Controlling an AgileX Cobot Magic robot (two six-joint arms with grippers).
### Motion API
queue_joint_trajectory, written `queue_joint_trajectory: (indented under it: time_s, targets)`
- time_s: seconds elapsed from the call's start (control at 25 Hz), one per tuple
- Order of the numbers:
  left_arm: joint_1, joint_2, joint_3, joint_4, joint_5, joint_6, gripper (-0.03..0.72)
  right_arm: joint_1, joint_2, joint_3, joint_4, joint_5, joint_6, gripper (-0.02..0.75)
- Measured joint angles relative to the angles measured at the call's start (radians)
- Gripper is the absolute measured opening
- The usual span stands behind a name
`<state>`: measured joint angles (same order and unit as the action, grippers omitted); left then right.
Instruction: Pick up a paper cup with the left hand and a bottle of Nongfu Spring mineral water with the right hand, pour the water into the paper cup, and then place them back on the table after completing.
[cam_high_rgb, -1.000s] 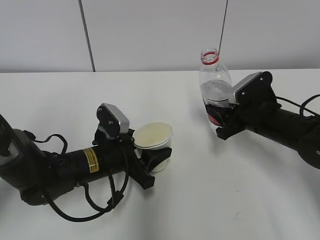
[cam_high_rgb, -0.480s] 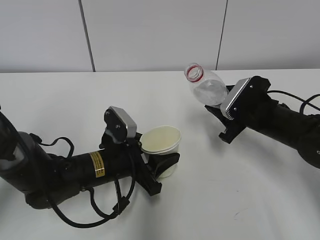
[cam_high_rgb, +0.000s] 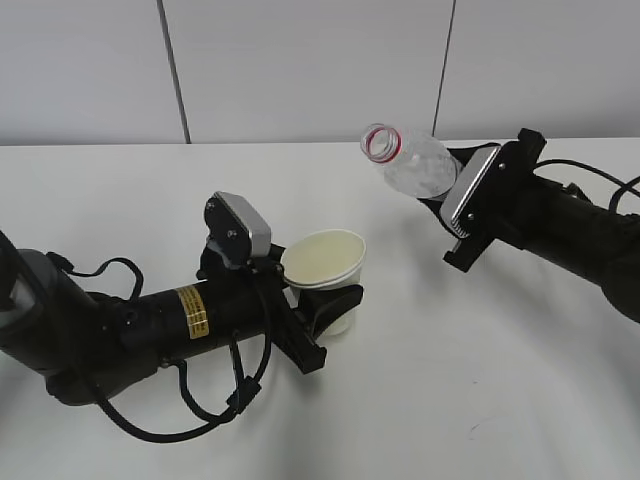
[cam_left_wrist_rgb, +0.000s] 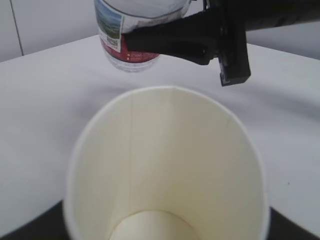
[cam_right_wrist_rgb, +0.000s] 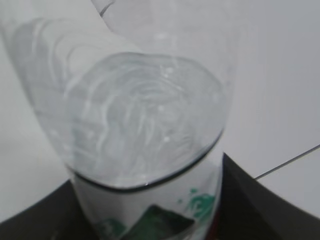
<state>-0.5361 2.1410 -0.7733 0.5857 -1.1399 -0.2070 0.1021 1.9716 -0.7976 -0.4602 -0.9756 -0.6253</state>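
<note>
My left gripper (cam_high_rgb: 325, 308) is shut on a white paper cup (cam_high_rgb: 325, 262) and holds it upright just above the table (cam_high_rgb: 450, 380). In the left wrist view the cup (cam_left_wrist_rgb: 165, 165) fills the lower middle of the frame and its inside looks dry. My right gripper (cam_high_rgb: 442, 198) is shut on a clear Nongfu Spring bottle (cam_high_rgb: 415, 165) with a red neck ring and no cap. The bottle is tilted left, its mouth above and to the right of the cup. Water (cam_right_wrist_rgb: 145, 125) lies inside the bottle (cam_right_wrist_rgb: 150, 75). No stream shows. The bottle also shows in the left wrist view (cam_left_wrist_rgb: 130, 35).
A small dark scuff mark (cam_high_rgb: 472, 428) lies on the white table near the front right. A grey panelled wall (cam_high_rgb: 300, 70) runs behind the table's far edge. Black cables trail beside both arms.
My right gripper has risen and tipped the bottle from upright to leaning left toward the cup. My left gripper has carried the cup a little right and up.
</note>
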Motion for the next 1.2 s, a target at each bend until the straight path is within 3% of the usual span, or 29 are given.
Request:
queue_joint_trajectory:
  time_s: [0.48,1.2]
  targets:
    - [-0.010,0.000,0.000,0.001,0.000,0.000,0.386,0.000,0.000,0.000,0.045,-0.002,-0.278,0.424]
    - [-0.010,0.000,0.000,0.001,0.000,0.000,0.386,0.000,0.000,0.000,0.070,-0.044,-0.415,0.424]
